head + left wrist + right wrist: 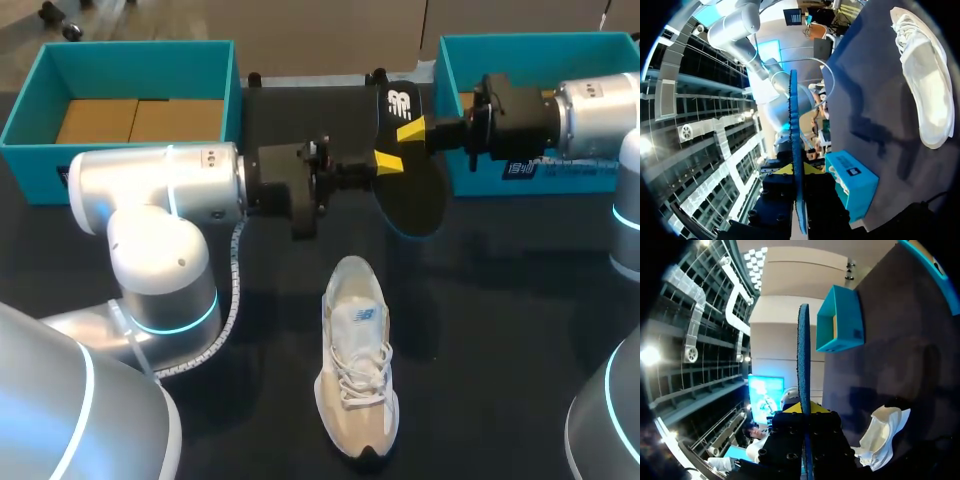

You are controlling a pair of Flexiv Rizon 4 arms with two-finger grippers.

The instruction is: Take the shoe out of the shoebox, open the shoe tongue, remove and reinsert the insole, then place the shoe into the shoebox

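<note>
Our left gripper was clamped on the insole. One yellow fingertip pressed on each face, and the black finger bodies ran back below them. We saw the insole edge-on, a thin blue strip standing straight out ahead of the fingers. Beyond its far end rose the silver links of our right arm. Just beside the gripper, the teal shoebox stood at the edge of the dark table, a label on its side. The white shoe lay on the table well apart from the box, with its laces in sight.
</note>
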